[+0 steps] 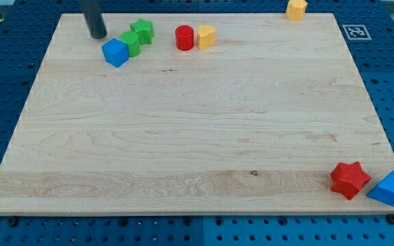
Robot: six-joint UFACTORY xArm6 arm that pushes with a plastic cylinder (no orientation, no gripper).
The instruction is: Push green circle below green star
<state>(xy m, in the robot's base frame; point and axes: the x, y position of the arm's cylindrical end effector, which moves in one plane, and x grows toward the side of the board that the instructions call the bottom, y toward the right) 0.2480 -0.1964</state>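
Nearest the frame's bottom right sit a red star [349, 180] and a blue triangle [389, 189], not quite touching. At upper left, the green circle [130, 43] stands upright, touching the green star [142, 31] above-right and a blue cube [115, 52] below-left. My tip [98, 34], a bare rod grasping nothing, rests just left of them. No writing is legible.

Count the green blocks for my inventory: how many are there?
2: the green star block near the view's top left, and the green circle block touching it, beside the blue cube block.

pale matt wood board [197, 137], blue perforated metal-looking table [5, 102] beneath.
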